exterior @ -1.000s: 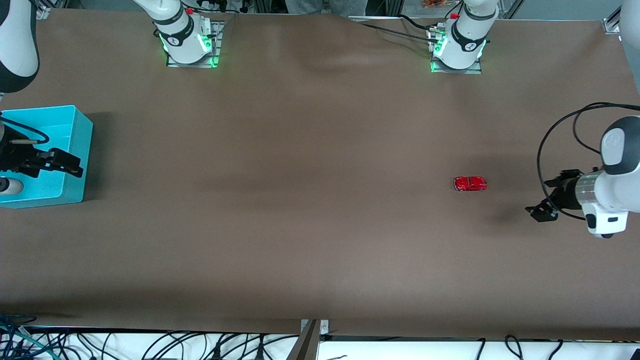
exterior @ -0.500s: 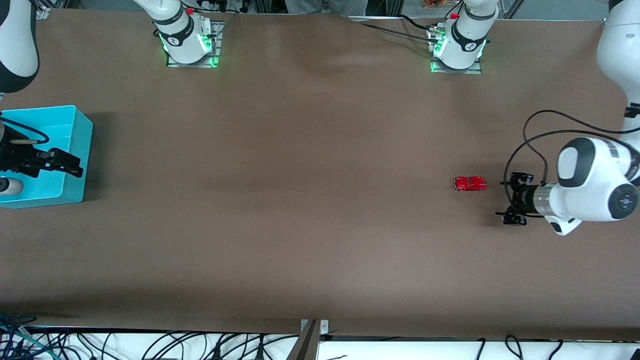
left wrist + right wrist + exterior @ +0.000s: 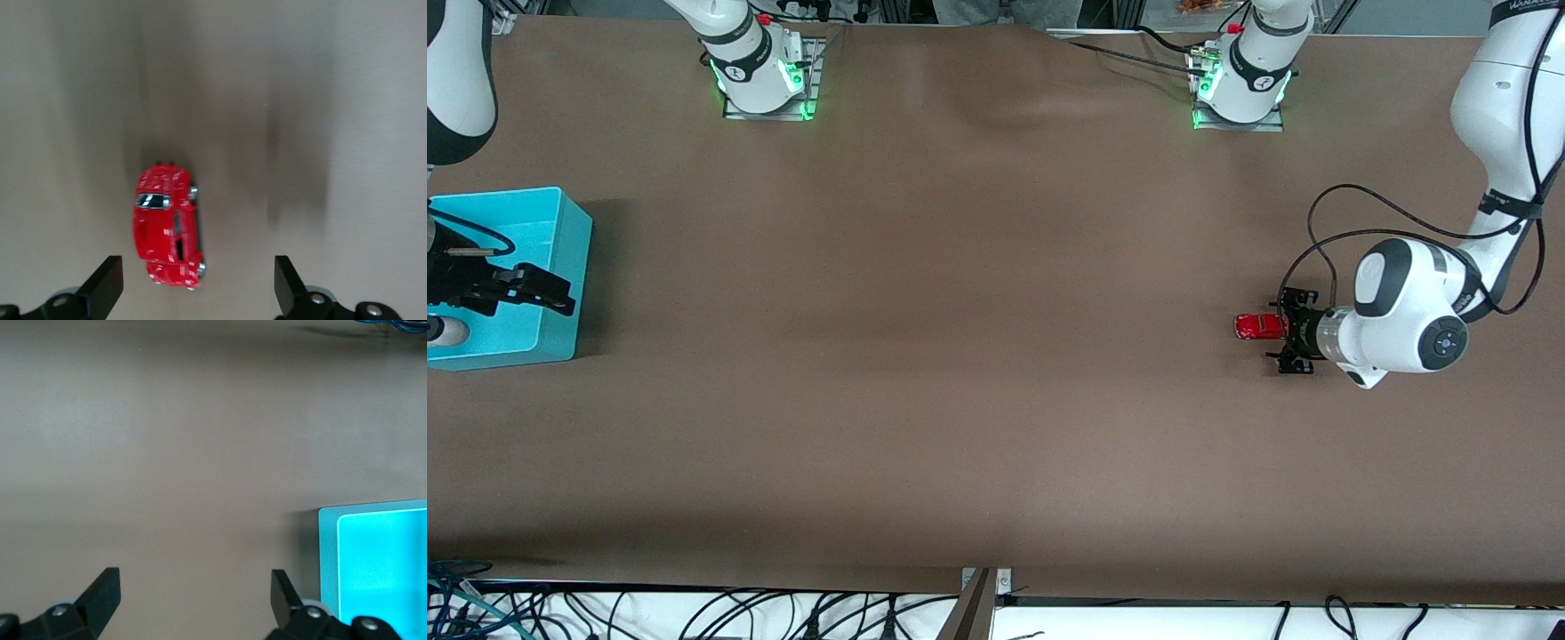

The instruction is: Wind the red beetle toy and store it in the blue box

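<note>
You have the red beetle toy [image 3: 1260,326] sitting on its wheels on the brown table [image 3: 960,356], toward the left arm's end and well apart from the blue box [image 3: 551,222], which stands at the right arm's end with its open top up. Your left gripper [image 3: 1288,332] is at the toy's end that points to the left arm's side, its fingers spread wide with nothing between them; in the left wrist view the red car [image 3: 167,227] lies just ahead of the two dark fingertips [image 3: 107,283], nearer one of them than the other and touching neither. Your right arm waits with its gripper [image 3: 547,293] over the blue box, fingers likewise apart and empty; in the right wrist view the box's corner and pale rim [image 3: 330,520] show beside one fingertip [image 3: 283,590].
</note>
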Motion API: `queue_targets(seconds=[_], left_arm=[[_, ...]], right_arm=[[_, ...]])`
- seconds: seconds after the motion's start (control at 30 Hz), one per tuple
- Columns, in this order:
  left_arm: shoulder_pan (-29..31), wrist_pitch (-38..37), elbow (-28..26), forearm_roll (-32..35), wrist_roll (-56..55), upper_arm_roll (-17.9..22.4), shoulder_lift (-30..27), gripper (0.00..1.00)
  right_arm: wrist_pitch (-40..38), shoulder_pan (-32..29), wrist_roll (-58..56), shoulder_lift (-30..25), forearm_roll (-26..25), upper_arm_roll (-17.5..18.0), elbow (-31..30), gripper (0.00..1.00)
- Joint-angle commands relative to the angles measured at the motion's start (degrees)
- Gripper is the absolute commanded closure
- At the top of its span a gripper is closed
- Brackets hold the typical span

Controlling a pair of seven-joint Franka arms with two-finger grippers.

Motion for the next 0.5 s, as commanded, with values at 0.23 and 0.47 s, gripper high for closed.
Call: queue_targets(seconds=[0.23, 0.47], left_arm=[[1.2, 0.9, -2.8, -1.5, -0.8, -0.1, -2.6, 0.39], [1.3, 0.9, -2.8, -1.6, -1.6, -0.1, -2.6, 0.92]], right_arm=[[-0.1, -0.2, -0.3, -0.2, -0.5, 0.3, 0.6, 0.00], [-0.1, -0.2, -0.3, -0.2, -0.5, 0.3, 0.6, 0.00]])
